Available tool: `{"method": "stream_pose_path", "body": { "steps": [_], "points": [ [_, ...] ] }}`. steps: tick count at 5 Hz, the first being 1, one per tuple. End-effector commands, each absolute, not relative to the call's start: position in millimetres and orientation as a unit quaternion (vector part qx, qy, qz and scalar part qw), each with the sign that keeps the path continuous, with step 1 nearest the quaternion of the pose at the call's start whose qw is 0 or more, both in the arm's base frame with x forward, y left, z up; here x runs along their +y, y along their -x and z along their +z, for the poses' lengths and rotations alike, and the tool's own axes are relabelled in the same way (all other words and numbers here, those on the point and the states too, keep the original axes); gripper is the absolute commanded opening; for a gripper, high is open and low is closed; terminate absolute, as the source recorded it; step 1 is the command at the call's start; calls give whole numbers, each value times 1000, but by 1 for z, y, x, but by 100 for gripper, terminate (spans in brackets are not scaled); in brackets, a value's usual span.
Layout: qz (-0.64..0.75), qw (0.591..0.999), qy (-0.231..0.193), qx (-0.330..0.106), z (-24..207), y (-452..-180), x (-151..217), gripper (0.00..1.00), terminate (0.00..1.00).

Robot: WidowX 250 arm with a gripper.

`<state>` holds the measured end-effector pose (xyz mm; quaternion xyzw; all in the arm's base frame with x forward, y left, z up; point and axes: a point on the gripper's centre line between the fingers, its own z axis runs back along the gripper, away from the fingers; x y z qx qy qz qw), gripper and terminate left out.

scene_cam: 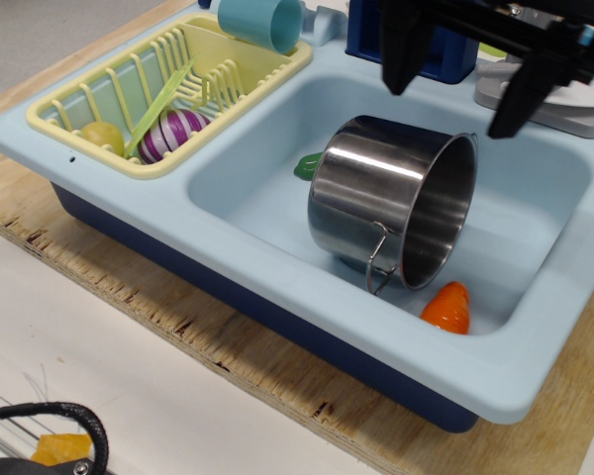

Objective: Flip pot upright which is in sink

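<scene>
The steel pot lies on its side in the basin of the light blue toy sink, mouth facing right & toward the camera, one wire loop handle hanging at its lower front edge, rim resting near the basin floor. Just right of & below the rim sits an orange toy veg, close to the pot, can't tell if touching. A bit of a green item peeks out behind the pot's left side, mostly hidden. The black gripper hangs above the pot w/ its two fingers spread wide apart, nothing between them; left finger over the back of the basin, right one over the pot's upper right rim, neither touching the pot. Grey faucet at the back right is partly covered by the gripper. Yellow dish rack sits in the sink's left section, holding a purple-white striped egg-shaped toy, a yellowish round item & a light green utensil. Teal cup rests on its side at the rack's back edge. Sink stands on a plywood board.
</scene>
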<state>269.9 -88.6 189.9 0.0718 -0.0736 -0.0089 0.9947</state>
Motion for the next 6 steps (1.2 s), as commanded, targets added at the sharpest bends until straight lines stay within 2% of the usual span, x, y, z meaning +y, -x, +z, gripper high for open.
{"method": "stream_pose_path", "body": {
  "steps": [1,3,4,6],
  "points": [
    [-1,989,-127,-71,188,-272,-99,100,0],
    [-5,979,-191,-64,166,-275,-101,100,0],
    [-19,978,-200,-66,159,-276,-97,100,0],
    [-60,965,-236,-98,154,-280,-73,100,0]
  ]
}}
